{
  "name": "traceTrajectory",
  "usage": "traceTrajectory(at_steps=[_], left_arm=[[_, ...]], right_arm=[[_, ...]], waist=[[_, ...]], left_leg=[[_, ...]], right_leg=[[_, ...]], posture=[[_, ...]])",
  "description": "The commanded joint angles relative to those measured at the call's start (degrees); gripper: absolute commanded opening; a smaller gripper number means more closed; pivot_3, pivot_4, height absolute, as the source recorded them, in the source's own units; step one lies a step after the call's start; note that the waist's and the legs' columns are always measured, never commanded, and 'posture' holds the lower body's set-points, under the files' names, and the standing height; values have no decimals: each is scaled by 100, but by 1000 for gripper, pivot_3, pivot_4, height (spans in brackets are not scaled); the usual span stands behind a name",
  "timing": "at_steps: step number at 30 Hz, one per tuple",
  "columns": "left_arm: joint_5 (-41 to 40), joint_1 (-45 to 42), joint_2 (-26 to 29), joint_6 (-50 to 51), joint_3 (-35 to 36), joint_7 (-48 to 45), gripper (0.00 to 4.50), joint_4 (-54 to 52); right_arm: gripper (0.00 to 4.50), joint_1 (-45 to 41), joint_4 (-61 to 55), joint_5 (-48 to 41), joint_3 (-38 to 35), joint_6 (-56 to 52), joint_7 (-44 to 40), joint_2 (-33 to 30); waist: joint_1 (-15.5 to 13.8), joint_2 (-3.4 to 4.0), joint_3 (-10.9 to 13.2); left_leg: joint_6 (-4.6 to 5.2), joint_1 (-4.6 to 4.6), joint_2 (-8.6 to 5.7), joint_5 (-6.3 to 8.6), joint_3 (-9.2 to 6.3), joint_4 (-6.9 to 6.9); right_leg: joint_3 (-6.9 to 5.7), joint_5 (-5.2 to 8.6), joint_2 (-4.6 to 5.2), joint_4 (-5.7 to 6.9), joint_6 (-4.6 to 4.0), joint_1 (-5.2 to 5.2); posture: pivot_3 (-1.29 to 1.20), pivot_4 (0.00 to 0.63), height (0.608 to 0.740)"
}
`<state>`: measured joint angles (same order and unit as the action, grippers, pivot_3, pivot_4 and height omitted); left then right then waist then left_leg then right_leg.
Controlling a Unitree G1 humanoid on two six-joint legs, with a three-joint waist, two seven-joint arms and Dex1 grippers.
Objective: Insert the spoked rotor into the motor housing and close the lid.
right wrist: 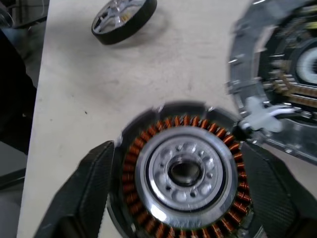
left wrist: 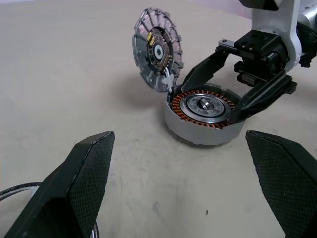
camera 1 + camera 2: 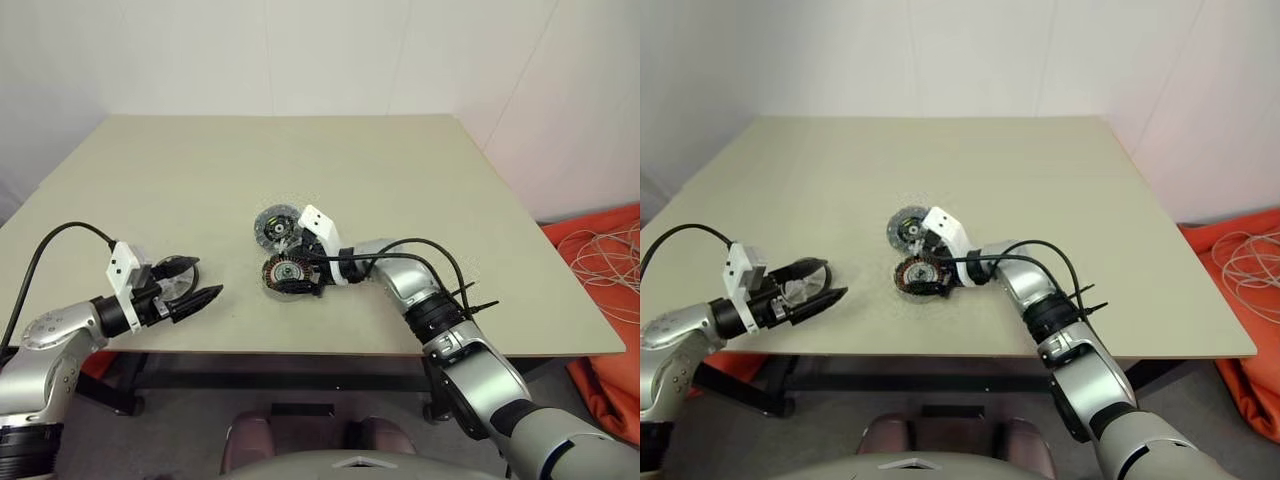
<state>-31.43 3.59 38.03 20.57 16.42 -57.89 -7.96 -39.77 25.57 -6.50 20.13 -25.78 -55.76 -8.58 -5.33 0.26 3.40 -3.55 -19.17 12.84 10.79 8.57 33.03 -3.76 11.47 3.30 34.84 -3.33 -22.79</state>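
Your right gripper [image 3: 292, 268] sits at the motor housing [image 3: 284, 274], near the front middle of the counter [image 3: 420, 190]. Its jaws stand spread wide, one finger on each side of the housing's round wall, and they appear to straddle it without squeezing; whether either finger touches the rim you cannot tell. The housing lies open, showing a ring of copper-brown windings around a silver central hub.

The lid [image 3: 272, 224], a dark grey disc with a fine radial pattern, stands tilted up just behind the housing. It seems joined to the rim by a small pale clip, though that link is too small to read for certain.

Your left gripper [image 3: 196, 283] hovers near the front left edge of the counter, jaws fully apart and holding nothing. The spoked rotor [image 1: 124, 20], a black-rimmed ring with pale silver spokes, rests tilted on the counter just beside those fingers, well apart from the housing.

The rotor has not been picked up, so most of the task remains. The likely risks:

- With the right jaws not gripping, the housing may slide when the rotor is pressed in.
- The right fingers flank the housing's mouth and could block the rotor's path.
- The tilted lid may fall shut over the empty housing if it is nudged.
- The rotor rests tilted, so the left fingers could skid it towards the counter's edge.
- A rotor lowered off-centre or tilted may jam on the hub or scrape the windings.
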Motion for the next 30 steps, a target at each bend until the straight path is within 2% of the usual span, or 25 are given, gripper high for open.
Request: traceTrajectory(at_steps=[1,10,14,18,24,30], left_arm=[[-54,-113,29,-62,18,7,4500,-108],[-45,-192,34,-75,-40,-7,4500,-57],[-40,-207,29,-90,-49,-18,4500,-48],[-49,-206,19,-104,-53,-30,4500,-55],[-63,-192,-1,-96,-67,-16,4500,-95],[-62,-181,-10,-94,-69,-14,4500,-92]], right_arm=[[4460,-261,-477,-230,-250,-132,-72,12],[4460,-366,-935,-512,-399,-483,-137,5],[3607,-323,-883,-535,-382,-445,-182,-91],[2051,-266,-783,-502,-356,-365,-188,-175],[21,-194,-597,-437,-284,-232,-153,-179],[21,-162,-417,-380,-232,-151,-143,-121]], waist=[[1,0,0],[-2,0,0],[-2,0,0],[-1,0,0],[0,-1,0],[1,-1,0]], left_leg=[[0,-1,0,0,0,0],[0,-1,0,0,-1,-1],[0,0,0,0,-1,0],[-1,0,0,-1,-1,0],[-1,-1,0,-1,0,0],[-1,-1,0,-1,-1,0]], right_leg=[[0,0,0,1,0,-1],[0,-1,0,3,-1,-1],[0,0,0,3,0,-1],[0,0,0,3,0,-1],[0,0,0,3,-1,-2],[0,-1,-1,3,-1,-2]], posture=[[0,0,740],[0,0,740],[0,0,740],[0,0,740],[0,0,740],[0,0,740]])
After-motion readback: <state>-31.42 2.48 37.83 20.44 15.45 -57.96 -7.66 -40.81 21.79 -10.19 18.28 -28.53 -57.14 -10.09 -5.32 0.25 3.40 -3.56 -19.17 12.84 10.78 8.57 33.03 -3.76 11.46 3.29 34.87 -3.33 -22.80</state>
